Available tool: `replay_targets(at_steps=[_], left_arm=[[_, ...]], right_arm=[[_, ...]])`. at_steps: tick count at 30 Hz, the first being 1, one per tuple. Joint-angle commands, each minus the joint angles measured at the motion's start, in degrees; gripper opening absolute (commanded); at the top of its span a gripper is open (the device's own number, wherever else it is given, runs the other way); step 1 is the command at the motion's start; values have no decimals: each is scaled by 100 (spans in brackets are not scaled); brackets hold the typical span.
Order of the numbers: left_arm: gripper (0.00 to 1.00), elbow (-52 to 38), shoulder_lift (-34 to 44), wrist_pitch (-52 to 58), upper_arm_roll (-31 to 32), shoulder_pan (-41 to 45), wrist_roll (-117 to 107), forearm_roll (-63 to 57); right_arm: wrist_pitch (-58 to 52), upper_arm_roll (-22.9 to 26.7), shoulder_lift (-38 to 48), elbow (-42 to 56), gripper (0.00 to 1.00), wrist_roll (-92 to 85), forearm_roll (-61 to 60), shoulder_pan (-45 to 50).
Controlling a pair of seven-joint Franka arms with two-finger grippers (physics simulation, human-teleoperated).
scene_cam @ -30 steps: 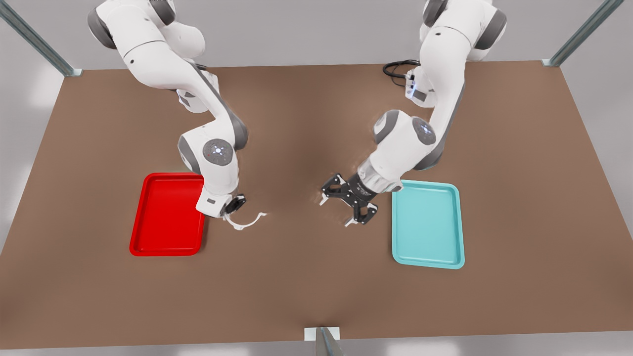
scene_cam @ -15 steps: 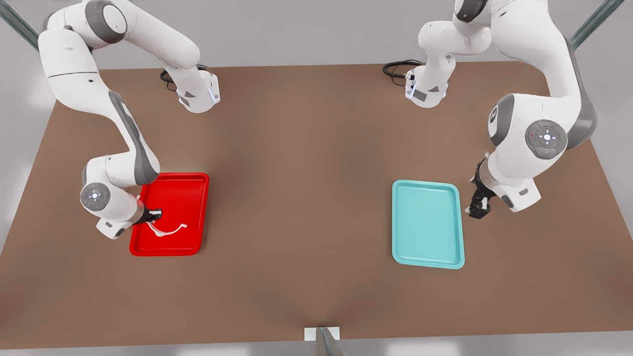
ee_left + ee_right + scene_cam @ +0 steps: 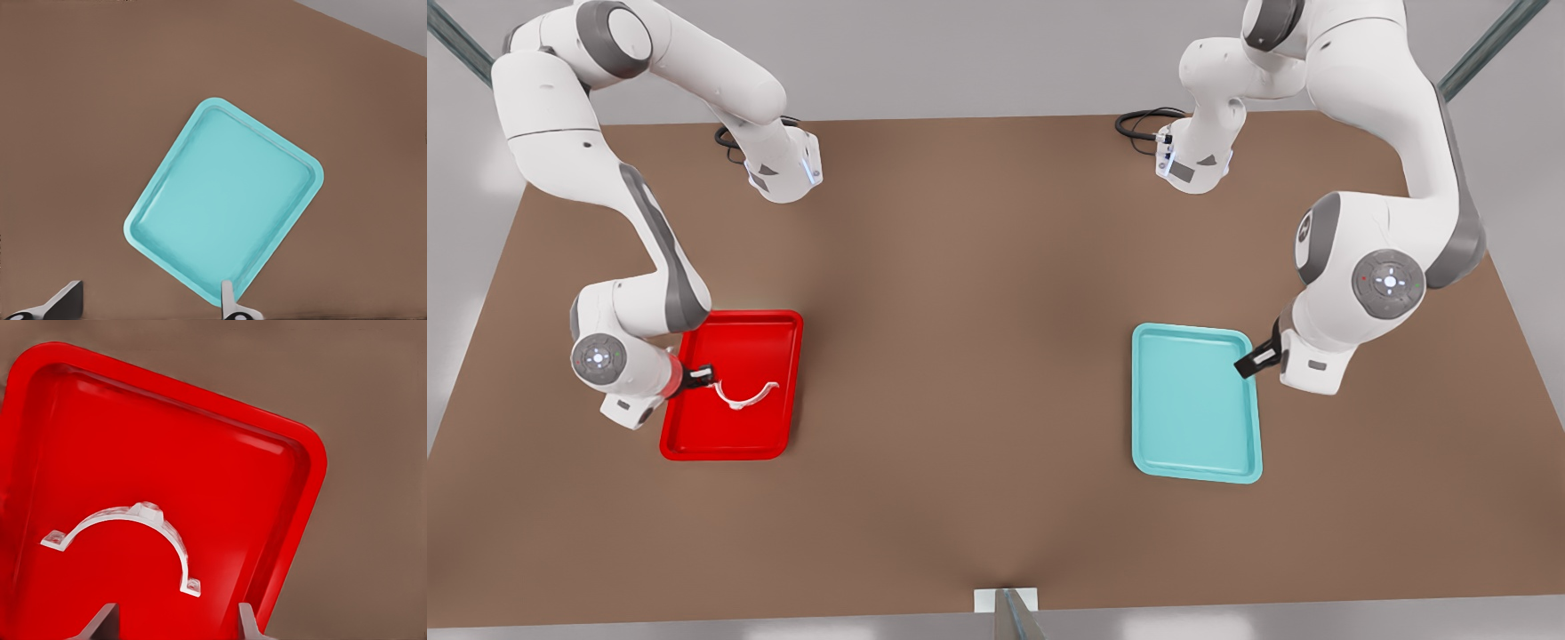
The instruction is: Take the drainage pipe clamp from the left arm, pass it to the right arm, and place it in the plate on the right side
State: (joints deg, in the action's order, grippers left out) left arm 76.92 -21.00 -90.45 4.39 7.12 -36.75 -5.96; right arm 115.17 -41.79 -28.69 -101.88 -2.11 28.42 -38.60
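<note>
Black finger tips of the right end effector [image 3: 698, 379] stand spread apart over the red plate [image 3: 694, 442], holding nothing; the right wrist view shows both fingers [image 3: 100, 621] with open space between them. Just beyond those tips lies the drainage pipe clamp [image 3: 745, 396], white and thin, resting on the plate's floor. It sits a little toward the plate's middle from the end effector, on the side facing the front view's right. Its arc bows toward the near edge of the bench [image 3: 978, 267] in the front view, and the line through its two tabbed ends runs roughly across the plate's short width. I judge it free of the fingers, so the placing looks done and the coming move is most likely a straight lift away.

Farther out, the left end effector [image 3: 1258, 358] hangs at the corner of the teal tray [image 3: 1197, 444], well apart from the clamp; this arm waits. Its fingers [image 3: 63, 301] are also spread wide and empty in the left wrist view.

From the right wrist view I can see the small boss on the crown of the clamp [image 3: 130, 527] and the gap between it and the fingers, which the front view leaves uncertain. The front view alone gives both arms and both trays together.
</note>
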Motion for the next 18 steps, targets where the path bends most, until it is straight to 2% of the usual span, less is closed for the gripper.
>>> replay_targets(at_steps=[1, 2, 3, 5, 6, 7, 8, 10, 11, 13, 14, 16, 18], left_arm=[[100, -28, 0, 19, 1, 0, 3147, -11], [100, -28, 8, 36, 1, 0, 3279, -11], [100, -28, 17, 71, 1, 0, 3297, -2], [100, -28, 0, 45, 1, 0, 3613, -2], [100, -28, 0, 1, 1, -18, 3736, -2], [100, -37, -9, -17, -8, -9, 3833, -2], [100, -46, -36, -17, -8, 0, 3833, -2], [100, -46, -36, -17, 1, -9, 3903, -2], [100, -46, -53, -25, 1, -9, 3903, -2], [100, -46, -71, -25, 1, 0, 3912, -2], [100, -46, -71, -25, 1, 0, 3903, -2], [100, -46, -71, -34, 1, 0, 3912, -2], [100, -46, -79, -34, 1, 0, 3912, -2]], right_arm=[[-1057, -567, 38, 976, 100, -729, -241, 10], [-1566, -962, 47, 1722, 100, -773, -241, -42], [-1744, -1216, 65, 2039, 100, -765, -241, -51], [-1814, -2193, 390, 2199, 100, -572, -250, -675], [-2041, -2237, 697, 2374, 100, -580, -486, -675], [-2411, -2036, 1119, 2524, 100, -345, -786, -474], [-2543, -906, 1549, 2279, 100, 279, -1030, 568], [-2903, 2779, 2165, 2111, 100, 395, -2086, 3762], [-3044, 3080, 2192, 2111, 100, 325, -2368, 3747], [-3263, 3054, 2086, 2163, 100, 115, -2447, 3316], [-3466, 3089, 1893, 2541, 100, 79, -2464, 3306], [-3440, 3458, 1902, 2498, 100, 70, -2851, 3473], [-3378, 3520, 1937, 2445, 100, 193, -2878, 3473]])
